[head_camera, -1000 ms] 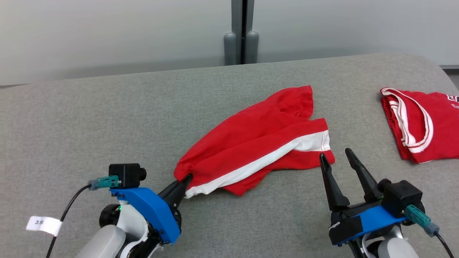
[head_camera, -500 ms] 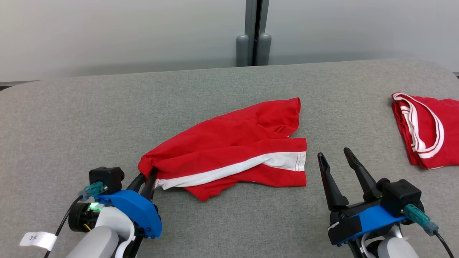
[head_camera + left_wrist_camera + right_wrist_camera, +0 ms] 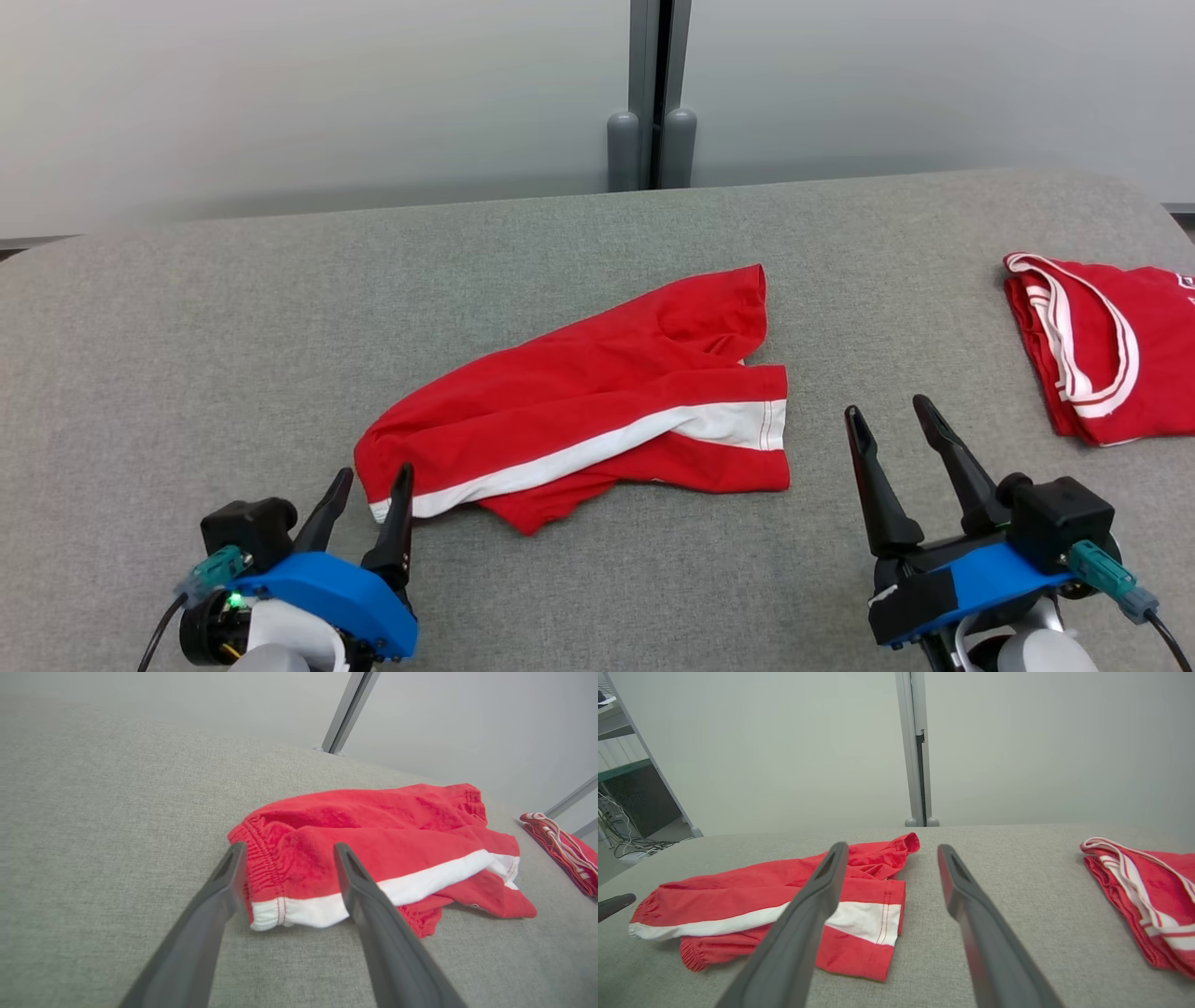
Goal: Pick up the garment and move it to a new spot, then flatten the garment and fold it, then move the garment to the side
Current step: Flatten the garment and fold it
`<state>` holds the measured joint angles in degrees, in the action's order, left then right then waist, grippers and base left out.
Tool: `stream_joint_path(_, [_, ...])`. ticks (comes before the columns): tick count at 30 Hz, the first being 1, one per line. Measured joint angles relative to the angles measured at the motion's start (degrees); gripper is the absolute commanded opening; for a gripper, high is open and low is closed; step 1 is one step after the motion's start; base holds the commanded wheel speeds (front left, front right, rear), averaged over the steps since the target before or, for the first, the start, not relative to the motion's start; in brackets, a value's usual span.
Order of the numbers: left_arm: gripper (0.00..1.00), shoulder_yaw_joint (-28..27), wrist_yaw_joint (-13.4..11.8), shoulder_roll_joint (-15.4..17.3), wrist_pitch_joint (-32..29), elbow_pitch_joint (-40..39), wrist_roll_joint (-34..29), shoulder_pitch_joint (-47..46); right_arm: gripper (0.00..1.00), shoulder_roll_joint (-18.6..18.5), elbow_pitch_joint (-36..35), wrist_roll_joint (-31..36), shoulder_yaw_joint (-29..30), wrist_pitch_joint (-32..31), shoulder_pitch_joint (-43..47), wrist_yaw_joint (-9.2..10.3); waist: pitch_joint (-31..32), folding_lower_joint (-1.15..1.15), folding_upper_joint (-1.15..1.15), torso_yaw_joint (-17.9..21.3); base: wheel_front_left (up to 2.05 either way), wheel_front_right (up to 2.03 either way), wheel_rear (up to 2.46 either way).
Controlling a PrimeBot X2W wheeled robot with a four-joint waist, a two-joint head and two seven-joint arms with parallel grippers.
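The garment [image 3: 597, 392], a pair of red shorts with a white side stripe, lies crumpled near the middle of the grey tabletop [image 3: 233, 327], flanked by the robot's two arms. The left claw [image 3: 374, 472] stands spread and empty at the shorts' elastic waistband [image 3: 261, 858]. In the left wrist view its dark fingers [image 3: 359, 896] bracket that end, though it is hard to tell whether a tip brushes the cloth. The right claw [image 3: 885, 407], likewise spread and holding nothing, points up the tabletop just to the right of the leg hem [image 3: 773, 439], apart from it. With the shorts lying free and no claw pinching them, the placing at a spot looks done or nearly so, though nothing shows whether this spot is the new one. The rest appears to lie ahead: the fabric is bunched and partly doubled over itself, not flattened, not folded and not yet set to the side. A second red garment [image 3: 1102, 345] with white trim sits well apart at the right, cut off by the frame edge, its lettering too small to read. The lower layers of the shorts, and how the far leg is tucked, are hidden under the top cloth.
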<state>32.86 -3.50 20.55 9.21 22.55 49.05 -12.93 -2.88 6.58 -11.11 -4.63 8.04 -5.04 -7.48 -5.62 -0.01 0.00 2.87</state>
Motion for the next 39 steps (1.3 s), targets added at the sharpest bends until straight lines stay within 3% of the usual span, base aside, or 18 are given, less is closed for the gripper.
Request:
stream_joint_path(7, [1.00, -2.6, -0.5, 0.1, 4.9, -2.9, -1.5, 2.8, 1.00, 0.0, -0.4, 0.1, 0.5, -0.3, 0.7, 0.00, 1.0, 0.00, 0.00, -0.6, 0.00, 0.00, 0.00])
stream_joint_path(14, [1.00, -9.4, -0.8, -0.7, 5.8, -8.3, -11.3, 5.6, 1.00, 0.0, -0.7, 0.4, 0.9, -0.5, 1.2, 0.00, 1.9, 0.01, 0.00, -1.2, 0.00, 0.00, 0.00])
stream_joint_path(19, [1.00, -14.7, 1.0, -2.8, 5.8, -10.5, -18.3, 8.3, 1.00, 0.0, -0.9, 0.4, 0.9, -0.7, 1.5, 0.00, 2.1, 0.01, 0.00, -1.2, 0.00, 0.00, 0.00])
stream_joint_path(27, [1.00, -21.7, 4.7, -7.0, 5.8, -9.5, -24.0, 11.4, 1.00, 0.0, -0.6, 0.4, 1.1, -0.9, 2.0, 0.00, 2.3, 0.01, 0.00, -1.2, 0.00, 0.00, 0.00])
stream_joint_path(39, [1.00, -24.1, 7.6, -9.3, 5.8, -5.6, -27.3, 12.7, 1.00, 0.0, 0.3, 0.4, 1.9, -1.2, 3.3, 0.00, 4.0, 0.00, 0.00, -1.7, 0.00, 0.00, 0.00])
